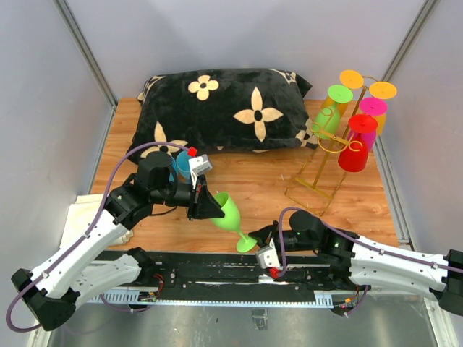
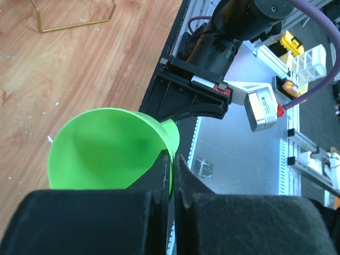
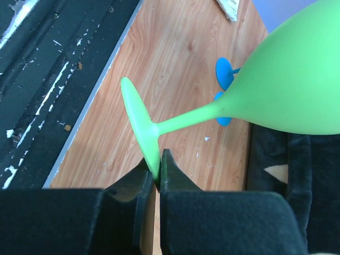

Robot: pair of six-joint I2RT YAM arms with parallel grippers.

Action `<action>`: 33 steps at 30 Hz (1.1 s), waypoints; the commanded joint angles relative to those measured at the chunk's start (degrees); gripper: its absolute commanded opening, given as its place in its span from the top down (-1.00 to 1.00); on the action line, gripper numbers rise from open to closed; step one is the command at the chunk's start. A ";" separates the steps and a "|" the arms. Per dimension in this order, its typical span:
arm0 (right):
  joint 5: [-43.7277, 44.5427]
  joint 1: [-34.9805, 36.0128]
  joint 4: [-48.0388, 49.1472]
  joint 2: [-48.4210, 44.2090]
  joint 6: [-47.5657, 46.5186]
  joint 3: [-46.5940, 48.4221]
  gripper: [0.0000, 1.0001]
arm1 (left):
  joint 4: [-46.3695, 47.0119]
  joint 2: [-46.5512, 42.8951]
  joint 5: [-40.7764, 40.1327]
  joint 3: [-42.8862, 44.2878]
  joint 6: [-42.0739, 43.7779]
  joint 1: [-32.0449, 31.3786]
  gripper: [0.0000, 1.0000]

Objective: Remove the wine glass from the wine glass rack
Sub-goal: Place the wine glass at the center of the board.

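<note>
A light green wine glass [image 1: 230, 212] lies tilted above the table's front, held at both ends. My left gripper [image 1: 212, 206] is shut on the rim of its bowl [image 2: 106, 151], with the thin green wall pinched between the fingers of the left gripper [image 2: 172, 162]. At the other end, my right gripper [image 1: 257, 240] is shut on the edge of the glass's foot [image 3: 139, 125], the right gripper [image 3: 158, 166] nipping it at the fingertips. The gold wire wine glass rack [image 1: 318, 173] stands at the right, apart from both grippers, and several coloured glasses hang on it upside down.
A black pillow [image 1: 224, 108] with cream flowers lies across the back of the wooden table [image 1: 275, 181]. Behind my left wrist stand two blue glasses [image 1: 182, 165], whose feet are the blue discs [image 3: 225, 71] in the right wrist view. The rack's wire base [image 2: 74, 22] rests on the wood.
</note>
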 commanded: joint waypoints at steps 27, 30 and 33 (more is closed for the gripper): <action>12.47 -0.10 17.28 -6.37 10.75 -3.66 -0.41 | -17.79 -0.33 -50.23 10.94 -3.85 -0.79 0.99; 14.66 -0.09 16.46 -6.87 12.40 -2.78 -0.45 | -16.08 -0.58 -53.53 8.06 -6.10 -0.79 0.99; 14.38 -0.10 16.59 -7.79 13.11 -2.70 -0.47 | -16.11 0.28 -57.14 5.09 -8.03 -0.79 0.99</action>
